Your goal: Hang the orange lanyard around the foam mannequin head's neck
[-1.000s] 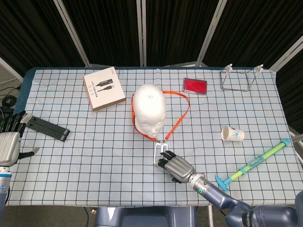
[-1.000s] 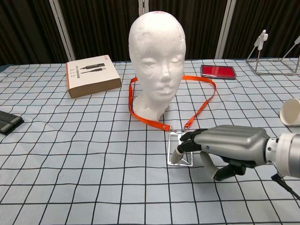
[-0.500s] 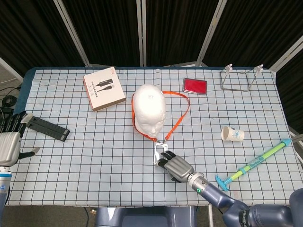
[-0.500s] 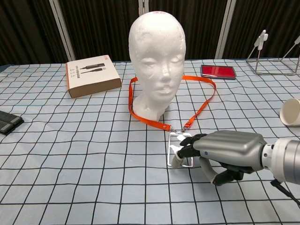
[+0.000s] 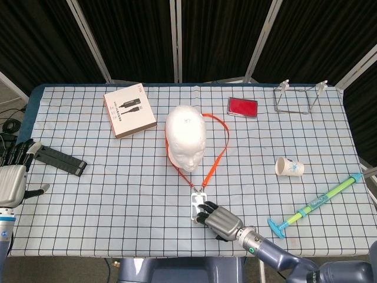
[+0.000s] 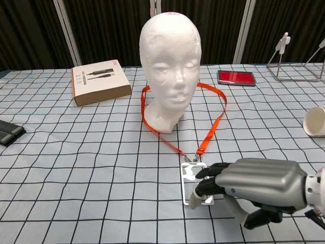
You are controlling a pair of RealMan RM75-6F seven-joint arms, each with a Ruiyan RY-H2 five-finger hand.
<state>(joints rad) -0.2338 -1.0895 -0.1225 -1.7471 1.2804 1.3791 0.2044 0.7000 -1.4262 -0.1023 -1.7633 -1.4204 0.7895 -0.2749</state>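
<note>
The white foam mannequin head stands upright mid-table. The orange lanyard loops behind its neck, and both straps run forward and meet at a clip. From the clip hangs a clear badge holder, flat on the cloth in front of the head. My right hand lies low at the table's front edge, its curled fingertips pressing on the badge holder's near right corner. My left hand hovers at the far left edge with fingers spread, holding nothing.
A brown box lies back left of the head and a black bar near my left hand. A red case and wire stand sit at the back right. On the right are a paper cup and a blue-green toy stick.
My right hand has drawn back toward the front edge, dragging the badge holder with it. The lanyard's loose loop on the right has narrowed somewhat but still bows outward from the neck.
</note>
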